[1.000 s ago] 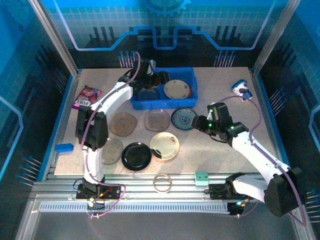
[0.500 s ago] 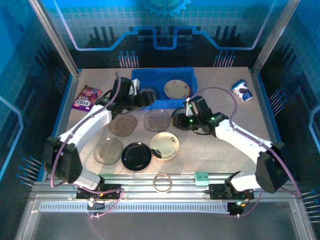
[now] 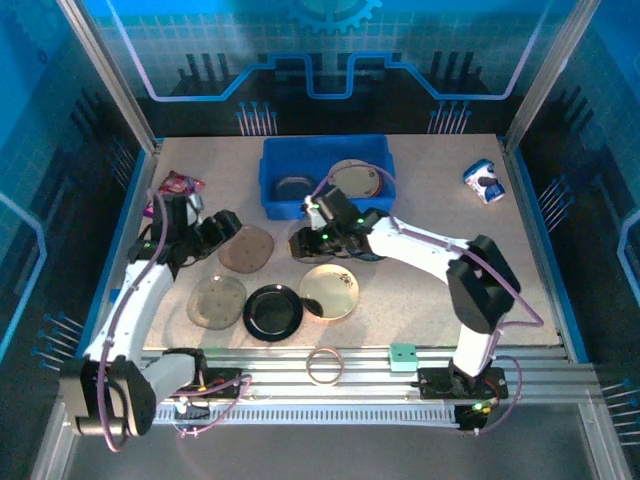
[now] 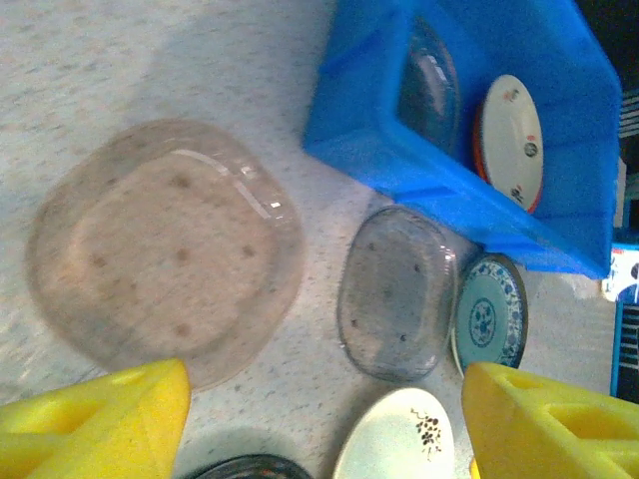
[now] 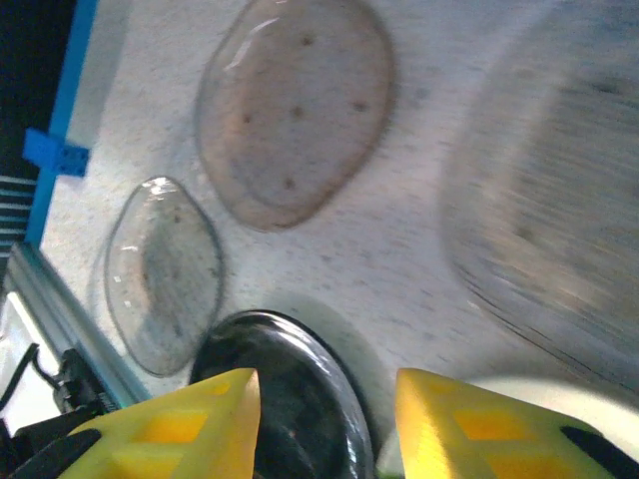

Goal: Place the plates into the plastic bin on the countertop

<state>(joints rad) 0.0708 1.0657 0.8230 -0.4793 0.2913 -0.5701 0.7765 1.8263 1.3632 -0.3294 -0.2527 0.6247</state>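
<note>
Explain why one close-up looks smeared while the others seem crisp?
Right wrist view: the grey plate at right is streaked with motion blur, and the brownish plate is sharper. Left wrist view: crisp, with white glare on the brownish plate's rim. Top external view: blue-tinted light, sheen on the black plate.

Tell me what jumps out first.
The bright blue plastic bin at the back stands out, two plates inside. In front lie more, the glossy black plate nearest the rails. The left gripper hovers open by the smoky plate, the right gripper open over the middle of the spread.
</note>
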